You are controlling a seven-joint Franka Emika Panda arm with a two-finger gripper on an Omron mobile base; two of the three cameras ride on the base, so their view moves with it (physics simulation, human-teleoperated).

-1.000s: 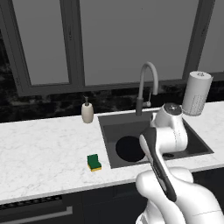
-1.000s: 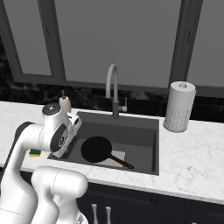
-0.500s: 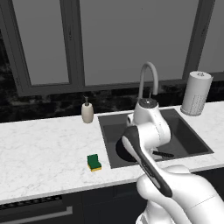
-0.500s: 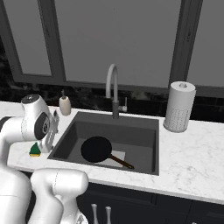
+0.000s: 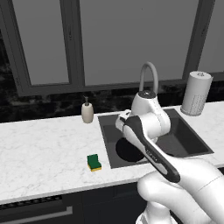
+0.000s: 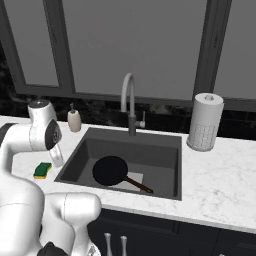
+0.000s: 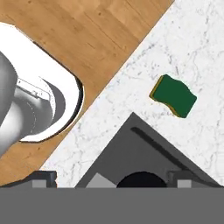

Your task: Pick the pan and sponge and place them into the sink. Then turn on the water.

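The black pan (image 6: pixel 111 170) lies on the bottom of the dark grey sink (image 6: pixel 150 150), its brown handle pointing toward the front right. In the left base view my arm covers part of the pan (image 5: pixel 127 152). The green and yellow sponge (image 6: pixel 42 170) rests on the white counter just left of the sink (image 5: pixel 186 138), near the front edge. My gripper (image 6: pixel 57 158) hangs open over the sink's left rim, beside the sponge (image 5: pixel 93 162), with nothing between its fingers. From the hand, the sponge (image 7: pixel 173 96) shows upper right, the sink (image 7: pixel 144 151) corner and pan (image 7: pixel 140 180) edge below. The grey gooseneck faucet (image 6: pixel 129 102) shows no water.
A beige soap dispenser (image 6: pixel 74 120) stands at the sink's back left corner. A white paper-towel roll (image 6: pixel 205 121) stands on the counter right of the sink. Dark windows back the counter. The hand view shows the counter's front edge with wooden floor (image 7: pixel 100 35) beyond it.
My arm has moved slightly further left by the sink's left rim, toward the sponge. The pan and sponge have not moved. The gripper stays open.
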